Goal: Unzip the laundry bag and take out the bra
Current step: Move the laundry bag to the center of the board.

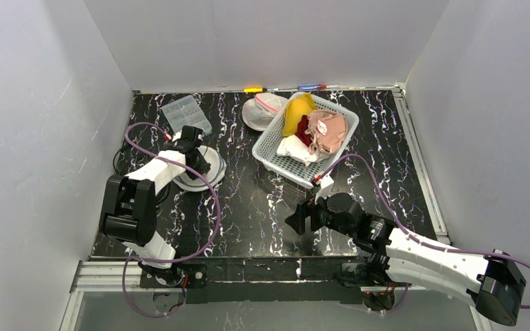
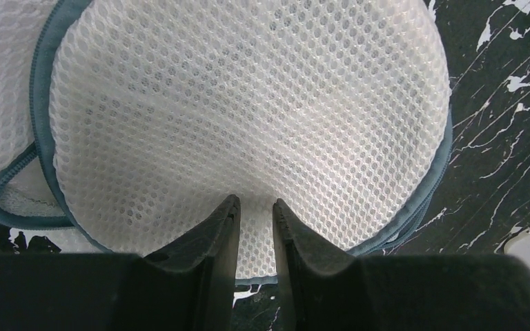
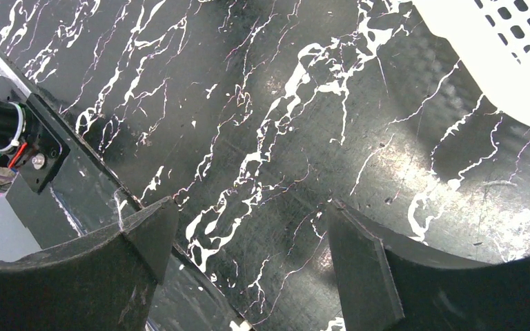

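The laundry bag [image 2: 248, 103] is a round white mesh dome with a blue-grey zipper band [image 2: 38, 103] round its edge. It lies on the left of the table [image 1: 210, 167]. My left gripper [image 2: 255, 203] is down on its near side, the jaws drawn close and pinching the mesh, which dimples at the fingertips [image 2: 229, 207]. From above, the left gripper [image 1: 194, 153] covers part of the bag. The bra is hidden; nothing shows through the mesh. My right gripper [image 3: 252, 210] hangs open over bare black marbled table, near the front centre [image 1: 302, 217].
A white slotted basket [image 1: 269, 148] with yellow, red, white and pink garments stands at back centre; its corner [image 3: 504, 62] lies close to the right gripper. A second mesh bag with pink trim [image 1: 262, 110] and a clear plastic box [image 1: 186, 114] sit behind. White walls enclose the table.
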Controlling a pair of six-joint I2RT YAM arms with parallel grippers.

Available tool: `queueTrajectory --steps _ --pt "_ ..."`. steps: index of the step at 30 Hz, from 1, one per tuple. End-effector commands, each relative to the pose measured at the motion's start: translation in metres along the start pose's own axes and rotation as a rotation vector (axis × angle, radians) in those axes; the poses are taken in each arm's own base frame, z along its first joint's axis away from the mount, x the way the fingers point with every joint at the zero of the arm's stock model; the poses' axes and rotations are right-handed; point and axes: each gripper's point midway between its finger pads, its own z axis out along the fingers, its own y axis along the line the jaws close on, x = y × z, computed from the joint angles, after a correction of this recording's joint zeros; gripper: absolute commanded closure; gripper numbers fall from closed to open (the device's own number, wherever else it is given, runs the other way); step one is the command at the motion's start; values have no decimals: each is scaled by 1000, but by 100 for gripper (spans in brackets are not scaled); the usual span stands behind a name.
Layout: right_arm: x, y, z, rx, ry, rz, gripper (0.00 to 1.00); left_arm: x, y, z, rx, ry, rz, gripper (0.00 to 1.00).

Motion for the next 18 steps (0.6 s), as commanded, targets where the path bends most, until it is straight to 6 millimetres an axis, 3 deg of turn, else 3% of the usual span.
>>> queueTrajectory --steps 1,10,18 --pt "-13 7 -1 -23 -38 -22 14 2 7 4 -25 -8 -14 78" --pt "-27 7 -10 2 -60 -42 13 -2 -4 -14 45 -12 -13 74" --pt "-63 1 -26 96 -118 -79 6 -10 -13 -50 144 -43 -23 63"
